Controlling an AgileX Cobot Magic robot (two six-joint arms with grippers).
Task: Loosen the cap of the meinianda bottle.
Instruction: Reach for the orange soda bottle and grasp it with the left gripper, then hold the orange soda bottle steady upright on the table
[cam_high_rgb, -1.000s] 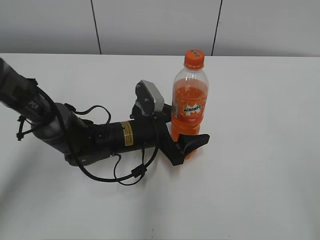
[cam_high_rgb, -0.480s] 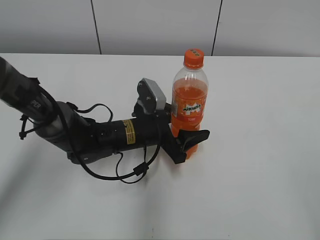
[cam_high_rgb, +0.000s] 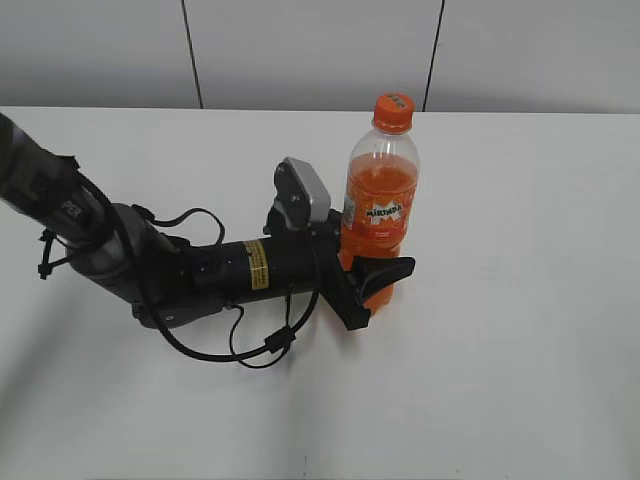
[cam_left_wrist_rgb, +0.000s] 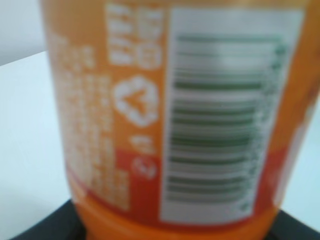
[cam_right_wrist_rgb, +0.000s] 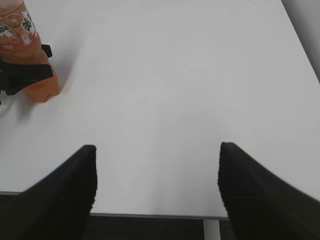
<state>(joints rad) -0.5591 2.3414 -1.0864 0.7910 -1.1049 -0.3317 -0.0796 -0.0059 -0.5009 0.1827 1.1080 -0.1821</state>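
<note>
The meinianda bottle (cam_high_rgb: 378, 200) stands on the white table, leaning slightly to the right, its orange cap (cam_high_rgb: 393, 112) on top. My left gripper (cam_high_rgb: 372, 264) lies low across the table and clamps the bottle's lower body, below the label; the near finger (cam_high_rgb: 385, 270) presses its front. The left wrist view is filled with the blurred label (cam_left_wrist_rgb: 150, 125), with black fingers (cam_left_wrist_rgb: 50, 227) at both bottom corners. In the right wrist view my right gripper (cam_right_wrist_rgb: 156, 185) is open and empty near the table's front edge, with the bottle (cam_right_wrist_rgb: 25, 55) far to its left.
The left arm with its looping cables (cam_high_rgb: 200, 275) lies across the table's left half. Bare white tabletop (cam_high_rgb: 500, 350) stretches right of the bottle. A panelled wall (cam_high_rgb: 300, 50) runs behind the table. The table's front edge (cam_right_wrist_rgb: 150, 216) lies under the right fingers.
The left jaws have narrowed onto the bottle's lower body. The bottle has tipped a little to the right, its cap shifting up and right. The right gripper is unchanged.
</note>
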